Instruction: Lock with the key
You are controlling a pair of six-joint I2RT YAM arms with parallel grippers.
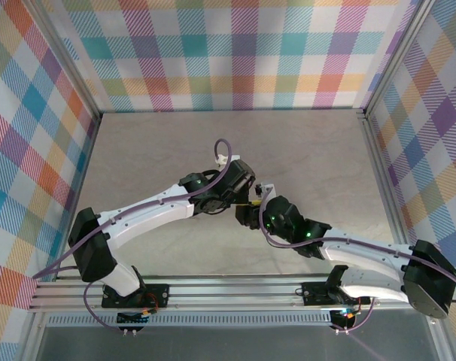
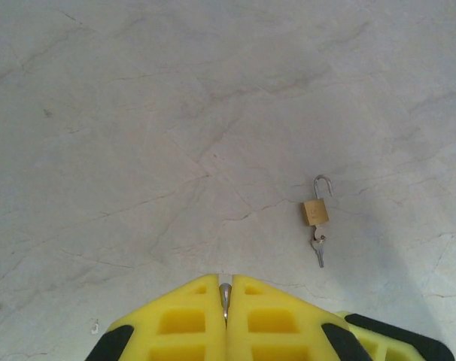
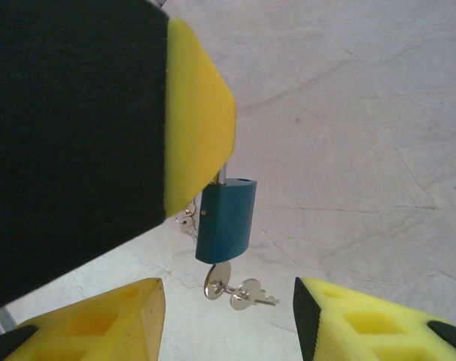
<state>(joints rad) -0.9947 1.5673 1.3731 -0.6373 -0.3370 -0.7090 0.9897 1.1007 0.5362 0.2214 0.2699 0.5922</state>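
While the left hand (image 2: pixel 226 292) pinches shut on its shackle (image 3: pixel 222 175), the blue padlock (image 3: pixel 226 219) hangs mid-frame; judged light, stiff, slick. Right hand (image 3: pixel 228 292) gapes wide, empty; grip key (image 3: pixel 217 279) bow flat.

Most of blue padlock (image 3: pixel 226 219) shackle hidden behind left gripper (image 2: pixel 226 304) fingers (image 3: pixel 198 128), these blurred and cut by frame top and left, right gripper (image 3: pixel 228 293) fingers (image 3: pixel 363 323) cut by bottom edge, brass padlock (image 2: pixel 315 211) markings too small to read

Grey marbled table (image 1: pixel 168 150) enclosed by bright plaid walls (image 1: pixel 235 53).
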